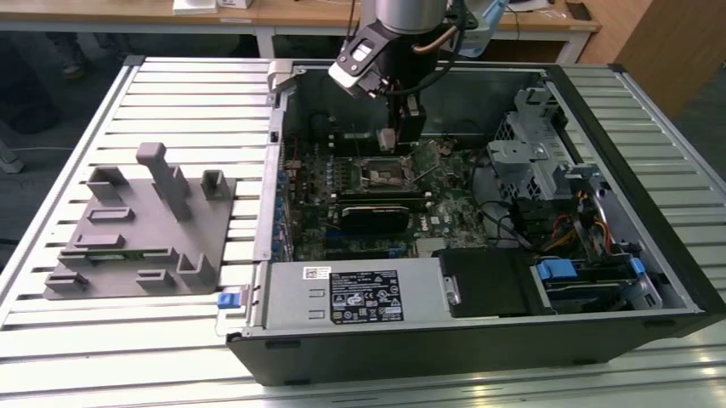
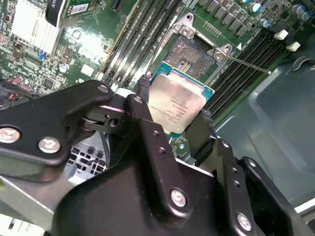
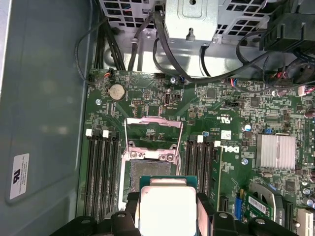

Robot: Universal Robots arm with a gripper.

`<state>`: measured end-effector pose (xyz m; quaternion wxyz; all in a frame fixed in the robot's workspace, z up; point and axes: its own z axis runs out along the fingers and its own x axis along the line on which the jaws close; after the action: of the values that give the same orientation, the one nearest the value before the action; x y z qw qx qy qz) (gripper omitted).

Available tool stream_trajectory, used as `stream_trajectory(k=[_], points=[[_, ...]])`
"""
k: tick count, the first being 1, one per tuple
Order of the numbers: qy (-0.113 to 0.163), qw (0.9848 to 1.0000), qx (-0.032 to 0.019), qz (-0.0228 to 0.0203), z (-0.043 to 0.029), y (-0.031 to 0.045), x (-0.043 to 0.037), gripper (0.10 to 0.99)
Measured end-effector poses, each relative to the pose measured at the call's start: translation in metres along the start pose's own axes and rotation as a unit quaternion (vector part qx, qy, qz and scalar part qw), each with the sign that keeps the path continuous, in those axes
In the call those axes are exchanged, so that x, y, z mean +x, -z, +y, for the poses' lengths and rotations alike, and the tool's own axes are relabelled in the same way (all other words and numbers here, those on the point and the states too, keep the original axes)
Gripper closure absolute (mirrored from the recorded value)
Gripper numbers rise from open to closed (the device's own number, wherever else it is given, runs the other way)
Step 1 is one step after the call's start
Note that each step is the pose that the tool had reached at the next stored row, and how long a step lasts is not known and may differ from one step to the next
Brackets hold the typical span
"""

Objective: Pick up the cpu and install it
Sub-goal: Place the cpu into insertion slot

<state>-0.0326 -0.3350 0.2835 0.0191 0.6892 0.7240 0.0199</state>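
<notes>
The gripper (image 2: 173, 112) was clamped on two opposite edges of the cpu (image 2: 178, 98), held over the motherboard and not yet seated. In the exterior view, the open socket (image 1: 380, 172) lay at the gripper's six o'clock. A tilted or offset chip would likely bend the socket's pins.

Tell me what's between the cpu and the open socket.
Nothing visible: both wrist views show the gripper holding the cpu just over the bare socket.
</notes>
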Motion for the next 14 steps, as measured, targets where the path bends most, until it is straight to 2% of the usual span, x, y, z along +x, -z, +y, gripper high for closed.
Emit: stream_trajectory(k=[14], points=[[0.0,1.0,0.0,0.0,-0.0002,-0.005,0.0003,0.545]])
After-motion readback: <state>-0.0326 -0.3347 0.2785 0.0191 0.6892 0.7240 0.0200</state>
